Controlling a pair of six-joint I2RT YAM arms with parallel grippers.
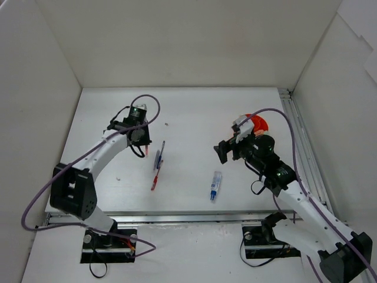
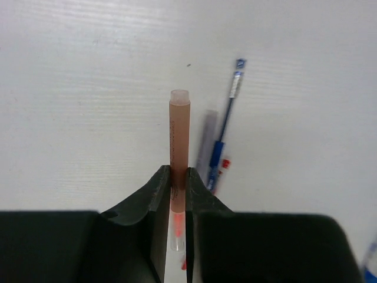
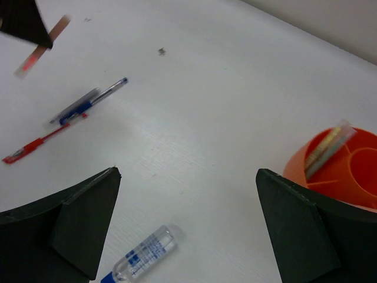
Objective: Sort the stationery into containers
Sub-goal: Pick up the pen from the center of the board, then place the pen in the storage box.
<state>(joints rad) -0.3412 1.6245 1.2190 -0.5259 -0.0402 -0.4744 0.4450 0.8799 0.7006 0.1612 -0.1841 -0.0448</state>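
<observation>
My left gripper (image 2: 178, 178) is shut on a slim orange marker (image 2: 179, 127), held above the table with its tip pointing back toward me. In the top view that gripper (image 1: 141, 140) hangs left of a blue pen (image 1: 159, 154) and a red pen (image 1: 155, 180), which lie on the table. A grey pen (image 2: 206, 141) lies alongside the blue pen (image 2: 227, 121). My right gripper (image 3: 187, 172) stands wide open and holds nothing, above a blue-capped clear marker (image 3: 144, 253). The orange cup (image 3: 353, 177) sits to its right, with a couple of pens (image 3: 327, 147) inside.
White walls enclose the table on three sides. A metal rail (image 1: 297, 141) runs along the right edge. The right arm partly covers the orange cup (image 1: 258, 123) in the top view.
</observation>
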